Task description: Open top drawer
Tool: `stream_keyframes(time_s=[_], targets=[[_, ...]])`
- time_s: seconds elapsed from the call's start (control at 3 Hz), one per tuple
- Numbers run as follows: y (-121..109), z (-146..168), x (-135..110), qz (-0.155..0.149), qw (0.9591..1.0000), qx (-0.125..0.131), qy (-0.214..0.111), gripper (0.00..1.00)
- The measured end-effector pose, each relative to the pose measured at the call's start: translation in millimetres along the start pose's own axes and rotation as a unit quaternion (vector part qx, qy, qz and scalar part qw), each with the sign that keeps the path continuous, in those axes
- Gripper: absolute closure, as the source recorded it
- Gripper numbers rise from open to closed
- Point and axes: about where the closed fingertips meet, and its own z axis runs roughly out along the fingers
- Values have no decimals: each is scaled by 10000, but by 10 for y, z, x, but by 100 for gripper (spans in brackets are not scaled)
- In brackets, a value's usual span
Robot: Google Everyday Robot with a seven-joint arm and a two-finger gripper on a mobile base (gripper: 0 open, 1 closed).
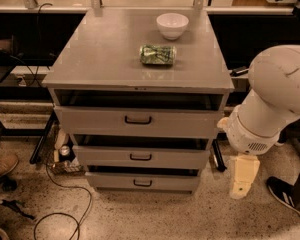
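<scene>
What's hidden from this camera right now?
Camera view:
- top drawer interior: under the cabinet top, only a dark gap shows.
- gripper, hanging low right of the cabinet: its underside faces the floor.
- robot arm: cut off by the right edge.

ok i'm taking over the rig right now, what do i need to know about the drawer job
Claw: hangs low, right of the cabinet, pointing down, touching nothing.
Top drawer: front sticks out slightly with a dark gap above it. Its black handle is untouched.
Done: no grasp yet.
Left: bring the claw to the handle, grip it, pull the drawer out.
</scene>
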Motion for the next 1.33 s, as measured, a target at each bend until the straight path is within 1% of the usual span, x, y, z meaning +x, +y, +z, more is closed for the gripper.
stream_keyframes(time_s=[0.33,0.67,1.0,1.33], targets=[[-338,227,-293,-250,9993,267,-83,0],[-735,404,-609,-384,9972,609,-177,0],[-1103,625,-896,-403,9957,778,-300,0],[-1104,634,-895,-397,9957,778,-302,0]])
